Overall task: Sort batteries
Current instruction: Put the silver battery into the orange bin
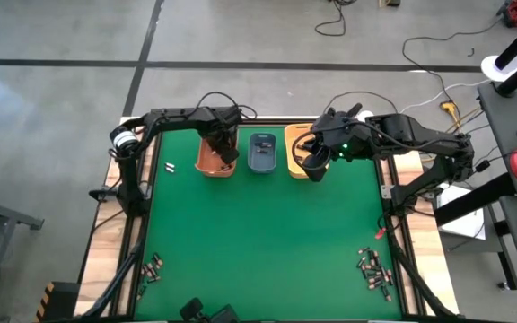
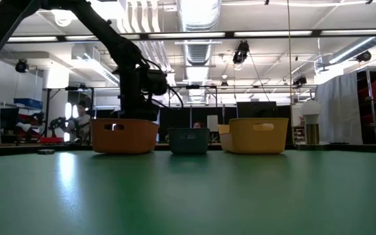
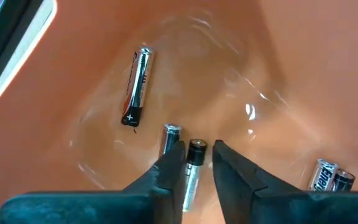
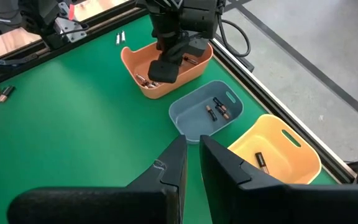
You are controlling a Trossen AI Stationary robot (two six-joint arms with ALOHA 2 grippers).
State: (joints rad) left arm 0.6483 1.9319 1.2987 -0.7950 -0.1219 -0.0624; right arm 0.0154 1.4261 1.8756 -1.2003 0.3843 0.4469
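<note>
The left gripper point(image 3: 196, 163) is down inside the orange bin point(image 1: 210, 161) at the far side of the green table point(image 1: 258, 242). Its fingers point(image 3: 166, 169) stand narrowly apart with a battery point(image 3: 192, 169) lying between them on the bin floor — whether the pads press it cannot be told. A second battery point(image 3: 168, 137) lies just beside that one, a third point(image 3: 137, 87) lies apart from them, and two more point(image 3: 329, 177) rest side by side at the edge of the wrist view.

The right gripper point(image 4: 191, 163) hangs above the table at the yellow bin point(image 4: 294, 163), fingers nearly together with only a thin gap and nothing between them. From its wrist view the yellow bin holds one battery point(image 4: 260, 162) and the blue-grey bin point(image 4: 188, 118) between the other two holds a few point(image 4: 218, 109).

The three bins stand in a row along the far edge — orange left, blue-grey middle, yellow right. Loose batteries remain on the table: a cluster point(image 1: 374, 269) near the right corner on the near side, a smaller group point(image 1: 153, 267) near the left corner, and a pair of pale ones point(image 1: 170, 166) just left of the orange bin.
</note>
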